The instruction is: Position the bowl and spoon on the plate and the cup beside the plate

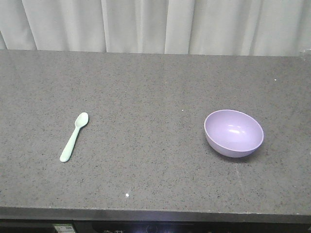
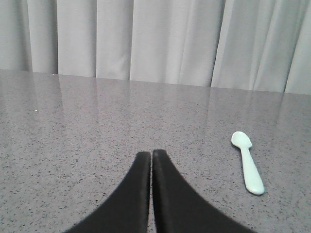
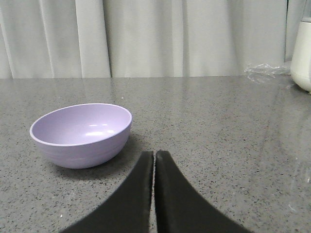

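Note:
A pale lavender bowl point(image 1: 233, 133) stands upright on the right of the grey counter; it also shows in the right wrist view as the bowl point(image 3: 81, 134), ahead and left of my right gripper point(image 3: 154, 154), which is shut and holds nothing. A mint-green spoon point(image 1: 74, 136) lies on the left of the counter, its scoop pointing away. In the left wrist view the spoon point(image 2: 247, 168) lies ahead and to the right of my left gripper point(image 2: 151, 153), also shut and holding nothing. The plate and the cup are out of view. Neither gripper shows in the front view.
The speckled grey counter point(image 1: 155, 92) ends at a front edge point(image 1: 155, 212) near the bottom. A pale curtain point(image 1: 155, 24) hangs behind it. At the far right of the right wrist view stand a white appliance point(image 3: 302, 53) and some crumpled clear plastic point(image 3: 265, 70).

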